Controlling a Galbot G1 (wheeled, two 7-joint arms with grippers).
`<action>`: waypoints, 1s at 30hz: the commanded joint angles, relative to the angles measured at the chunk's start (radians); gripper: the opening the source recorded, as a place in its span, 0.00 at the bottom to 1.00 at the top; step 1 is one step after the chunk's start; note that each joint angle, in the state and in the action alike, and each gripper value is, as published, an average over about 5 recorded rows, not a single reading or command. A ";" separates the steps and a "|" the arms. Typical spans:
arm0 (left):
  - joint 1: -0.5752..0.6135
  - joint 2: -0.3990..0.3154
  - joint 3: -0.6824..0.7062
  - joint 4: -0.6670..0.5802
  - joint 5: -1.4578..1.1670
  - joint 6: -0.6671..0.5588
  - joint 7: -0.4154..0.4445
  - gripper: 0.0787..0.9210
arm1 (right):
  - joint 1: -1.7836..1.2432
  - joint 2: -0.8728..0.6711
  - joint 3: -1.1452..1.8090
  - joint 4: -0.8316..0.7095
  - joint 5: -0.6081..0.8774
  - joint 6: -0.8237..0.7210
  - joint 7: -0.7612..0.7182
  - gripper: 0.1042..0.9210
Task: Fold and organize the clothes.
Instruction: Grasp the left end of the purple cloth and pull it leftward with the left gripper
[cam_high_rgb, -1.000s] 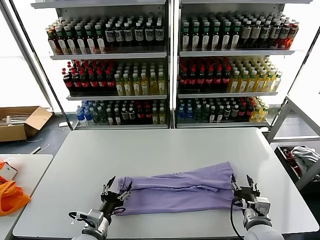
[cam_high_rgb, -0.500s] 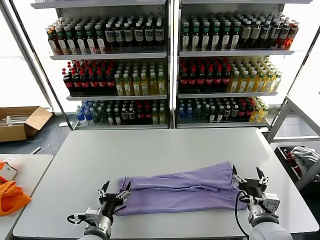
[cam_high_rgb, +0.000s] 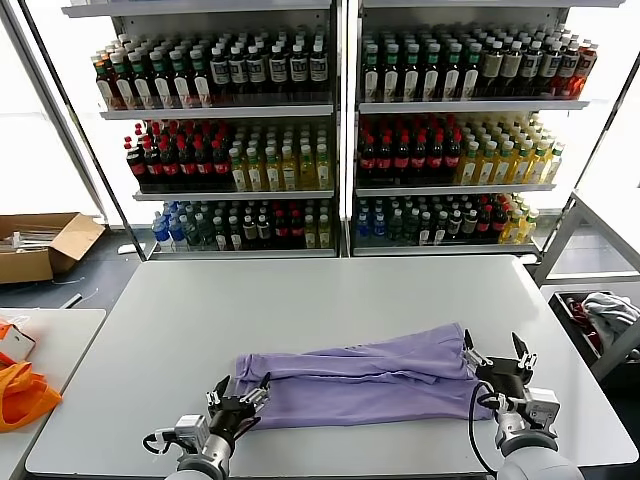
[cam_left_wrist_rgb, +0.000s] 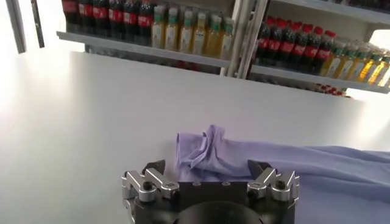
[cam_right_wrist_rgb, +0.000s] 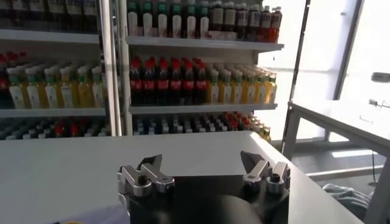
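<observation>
The lavender T-shirt lies folded into a long band across the near part of the white table. My left gripper is open at the shirt's left end, low over the table. In the left wrist view the bunched end of the shirt lies just beyond the open left gripper. My right gripper is open at the shirt's right end. In the right wrist view the right gripper is empty, with a bit of lavender cloth beside it.
Shelves of bottles stand behind the table. An orange bag lies on a side table at the left, a cardboard box sits on the floor beyond it. A grey-white cloth bundle lies at the right.
My left gripper has drawn back toward the table's front edge and sunk lower. My right gripper has risen slightly. The shirt lies in the same place.
</observation>
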 joint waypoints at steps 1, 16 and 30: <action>-0.007 -0.010 0.001 0.026 -0.040 0.015 -0.002 0.88 | -0.002 0.001 -0.001 0.003 -0.005 0.002 0.001 0.88; 0.018 -0.014 0.022 0.041 -0.009 -0.006 0.018 0.55 | -0.005 0.000 0.000 0.005 -0.001 0.004 0.007 0.88; 0.028 -0.009 -0.045 0.039 0.072 -0.060 0.031 0.08 | -0.005 -0.010 -0.002 0.021 0.007 0.001 0.009 0.88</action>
